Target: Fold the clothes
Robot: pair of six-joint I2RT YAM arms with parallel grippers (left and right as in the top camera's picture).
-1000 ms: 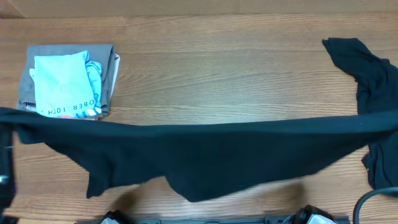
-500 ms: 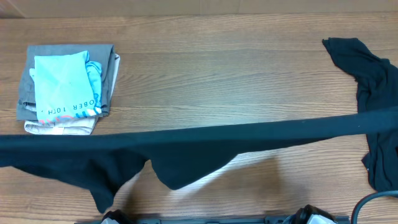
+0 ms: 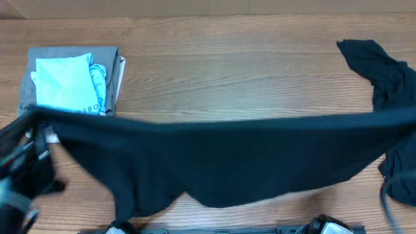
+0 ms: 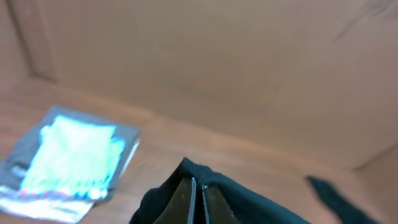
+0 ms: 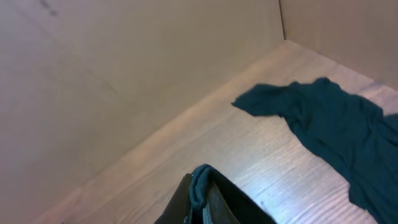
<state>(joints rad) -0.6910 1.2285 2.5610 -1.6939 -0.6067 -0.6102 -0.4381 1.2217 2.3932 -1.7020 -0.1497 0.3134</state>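
Observation:
One of the clothes, a large black garment (image 3: 221, 156), hangs stretched across the table from left to right above the wood, its lower part drooping toward the front edge. My left gripper (image 4: 198, 186) is shut on its left top edge, the cloth bunched over the fingertips. At the other end, my right gripper (image 5: 202, 186) is shut on a rolled hem of the same garment. In the overhead view the left arm (image 3: 19, 175) shows at the lower left; the right gripper is outside that frame. A second black garment (image 3: 387, 78) lies crumpled at the far right.
A folded pile sits at the far left: a light-blue shirt with dark lettering (image 3: 68, 88) on grey folded garments (image 3: 114, 65). Light brown walls (image 4: 249, 62) border the table at the back and right. The stretched garment's left end overlaps the pile's front edge from above.
The stretched top edge dipped toward the front half a second ago and has since moved back toward the far side. The hanging fabric has swung, and the left arm has come into the overhead view.

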